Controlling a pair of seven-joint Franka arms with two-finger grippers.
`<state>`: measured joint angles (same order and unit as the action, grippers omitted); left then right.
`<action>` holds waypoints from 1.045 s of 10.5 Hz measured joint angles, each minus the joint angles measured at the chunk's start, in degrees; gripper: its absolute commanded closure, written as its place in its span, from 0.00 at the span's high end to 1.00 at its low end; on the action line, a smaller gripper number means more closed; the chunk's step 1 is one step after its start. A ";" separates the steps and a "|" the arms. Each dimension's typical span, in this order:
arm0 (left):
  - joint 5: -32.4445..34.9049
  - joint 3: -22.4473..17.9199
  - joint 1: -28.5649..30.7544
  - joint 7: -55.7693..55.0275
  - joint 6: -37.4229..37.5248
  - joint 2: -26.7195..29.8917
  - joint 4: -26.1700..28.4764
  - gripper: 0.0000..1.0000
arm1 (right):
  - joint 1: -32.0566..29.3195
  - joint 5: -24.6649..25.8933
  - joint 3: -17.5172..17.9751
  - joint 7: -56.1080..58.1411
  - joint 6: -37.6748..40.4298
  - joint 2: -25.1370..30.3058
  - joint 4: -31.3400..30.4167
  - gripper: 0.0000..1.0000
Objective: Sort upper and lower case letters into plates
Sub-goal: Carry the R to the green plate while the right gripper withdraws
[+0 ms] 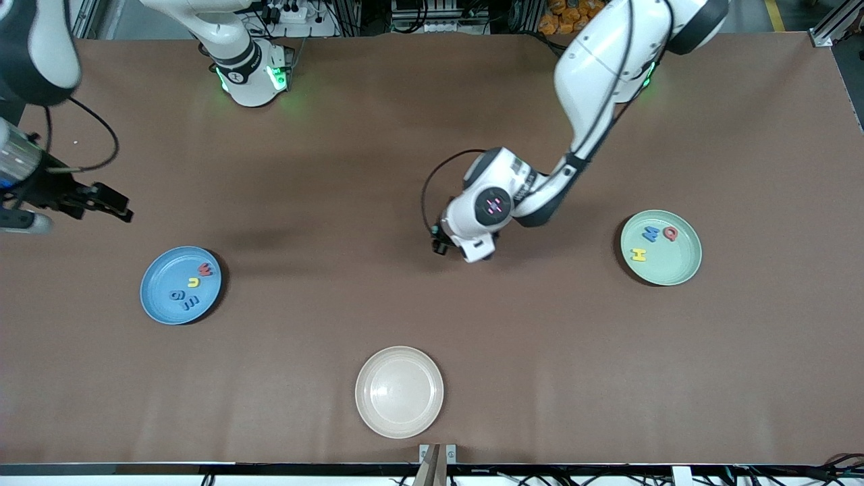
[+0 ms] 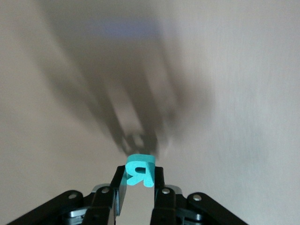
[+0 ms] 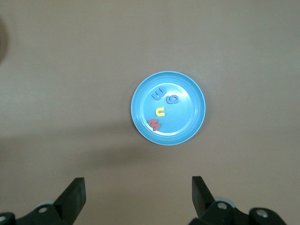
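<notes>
Brown table, flat teal letter

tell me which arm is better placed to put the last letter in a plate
Left. The left gripper already pinches the teal R over bare table, and the mint green plate lies toward its end. The right gripper hangs open, holding nothing, above the sky blue plate.

Four letters in plate toward right arm's end. Three letters in plate toward left arm's end. Third plate between them, nearer front camera. Letter R between left gripper fingers, over table middle.
</notes>
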<state>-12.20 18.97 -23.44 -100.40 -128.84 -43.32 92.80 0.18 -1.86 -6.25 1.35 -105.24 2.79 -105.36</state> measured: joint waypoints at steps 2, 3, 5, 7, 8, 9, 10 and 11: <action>0.00 0.10 5.73 7.20 6.73 3.61 2.04 0.11 | 0.32 0.00 0.53 0.01 5.45 0.22 5.76 1.00; 0.01 0.12 8.38 11.50 10.50 5.77 3.75 0.11 | 0.47 0.00 0.70 0.01 7.66 0.26 8.40 1.00; 0.08 -0.05 15.07 24.19 15.65 10.13 9.10 0.11 | 0.52 0.00 0.94 0.22 11.84 0.29 13.21 1.00; 1.22 -0.37 24.79 40.03 16.55 13.81 15.96 0.11 | 0.51 0.13 1.73 0.51 15.86 0.29 15.20 1.00; 3.96 -0.43 29.87 46.76 16.56 14.66 18.56 0.11 | 0.50 0.49 2.17 0.81 17.02 0.26 15.31 1.00; 7.58 -0.41 34.04 51.26 16.56 14.84 20.17 0.11 | 0.48 0.78 2.37 1.59 17.39 0.26 15.31 1.00; 10.39 -0.38 36.99 54.51 16.61 14.83 20.87 0.11 | 0.45 0.85 2.44 2.59 17.51 0.26 15.32 1.00; 11.46 -0.33 39.23 57.55 16.96 14.88 20.97 0.11 | 0.44 0.88 2.50 3.22 17.67 0.26 15.34 1.00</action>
<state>-0.74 18.64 15.78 -42.85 -111.87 -28.44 113.77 0.62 -0.98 -3.75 4.57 -87.57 3.05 -90.02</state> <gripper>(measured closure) 0.722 0.000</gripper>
